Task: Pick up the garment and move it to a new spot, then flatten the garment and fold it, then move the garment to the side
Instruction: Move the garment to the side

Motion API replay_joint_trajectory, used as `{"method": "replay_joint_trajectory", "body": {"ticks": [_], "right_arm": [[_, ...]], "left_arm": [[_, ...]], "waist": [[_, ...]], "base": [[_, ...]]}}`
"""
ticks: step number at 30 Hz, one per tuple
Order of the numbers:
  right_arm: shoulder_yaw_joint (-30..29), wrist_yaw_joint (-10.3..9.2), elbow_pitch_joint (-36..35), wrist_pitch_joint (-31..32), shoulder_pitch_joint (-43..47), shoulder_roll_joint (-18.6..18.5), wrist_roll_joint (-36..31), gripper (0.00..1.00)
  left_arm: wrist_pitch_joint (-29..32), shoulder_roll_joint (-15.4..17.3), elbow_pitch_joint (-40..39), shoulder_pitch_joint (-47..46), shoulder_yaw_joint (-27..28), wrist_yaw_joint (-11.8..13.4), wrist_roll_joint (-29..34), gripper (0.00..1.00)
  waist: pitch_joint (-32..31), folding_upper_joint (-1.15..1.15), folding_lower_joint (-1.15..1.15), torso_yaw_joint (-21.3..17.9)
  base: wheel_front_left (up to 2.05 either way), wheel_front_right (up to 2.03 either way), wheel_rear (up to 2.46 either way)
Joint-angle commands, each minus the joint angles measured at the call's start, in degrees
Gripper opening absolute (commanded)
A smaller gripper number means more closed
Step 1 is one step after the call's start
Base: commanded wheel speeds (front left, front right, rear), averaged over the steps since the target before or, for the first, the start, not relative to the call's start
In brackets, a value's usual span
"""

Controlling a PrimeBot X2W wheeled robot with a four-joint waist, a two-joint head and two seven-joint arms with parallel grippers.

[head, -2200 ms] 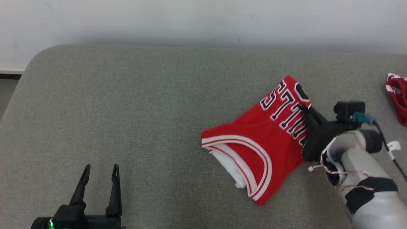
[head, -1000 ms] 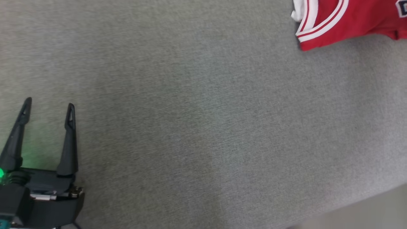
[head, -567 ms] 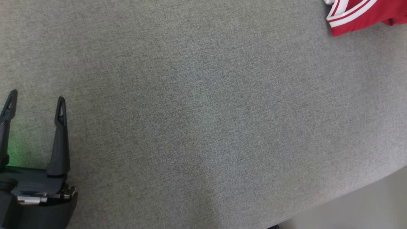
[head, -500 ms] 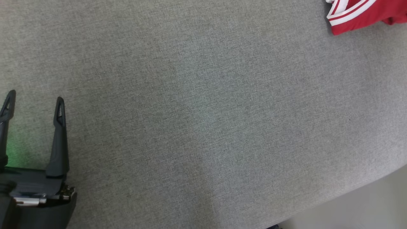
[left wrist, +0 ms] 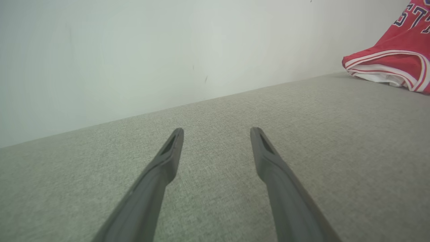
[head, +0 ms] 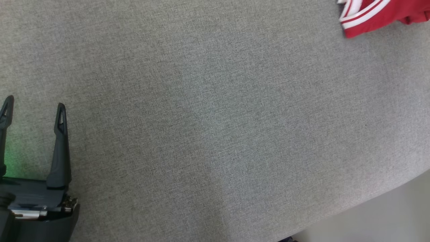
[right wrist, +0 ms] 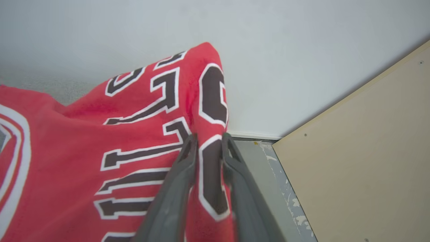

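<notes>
The garment point(right wrist: 100, 141) is a red jersey with white-edged dark letters and white-striped trim. My right gripper point(right wrist: 209, 137) is opening around a raised fold of it, and the cloth fills the narrow gap between the two fingers. One trimmed corner of the garment point(head: 369, 16) lies at the top right of the head view. From the left wrist the garment point(left wrist: 393, 57) shows far off to the right on the grey surface. My left gripper point(head: 34, 103) hangs open at the lower left with nothing between its fingers point(left wrist: 168, 161), well away from the jersey.
The grey fabric surface point(head: 208, 127) spreads across the head view and ends at a curved front edge at the lower right, with pale floor point(head: 386, 218) beyond. A white wall point(left wrist: 168, 50) backs the surface. A beige panel point(right wrist: 362, 161) stands right of the jersey.
Since about two seconds ago the head camera has swung down and left, pushing the jersey to the top right corner. Over the last half second the jersey's corner has slid slightly left. The left gripper has stayed open.
</notes>
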Motion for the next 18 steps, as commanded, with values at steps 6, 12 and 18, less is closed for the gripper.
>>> {"method": "replay_joint_trajectory", "body": {"ticks": [6, 12, 18], "right_arm": [[0.8, -0.17, 1.3, -1.1, -0.4, 0.3, 0.9, 1.0], [1.2, -0.17, 2.6, -2.8, 1.0, 0.3, 1.5, 1.0], [0.9, -0.17, 2.7, -7.2, 5.3, 1.7, 3.5, 1.0]], "left_arm": [[-0.4, -0.1, 1.6, 1.2, -0.2, 0.6, -0.4, 1.0], [-1.8, -1.1, 3.9, 1.7, -0.6, 1.3, -1.2, 1.0], [-4.1, -3.6, 9.2, 3.2, -1.4, 2.2, -2.4, 1.0]], "waist": [[-1.3, 0.0, 0.0, 0.3], [-4.8, 0.0, 0.0, 1.0], [-11.7, 0.0, 0.0, 2.3]], "base": [[0.0, 0.0, 0.0], [0.0, 0.0, 0.0], [0.0, 0.0, 0.0]]}}
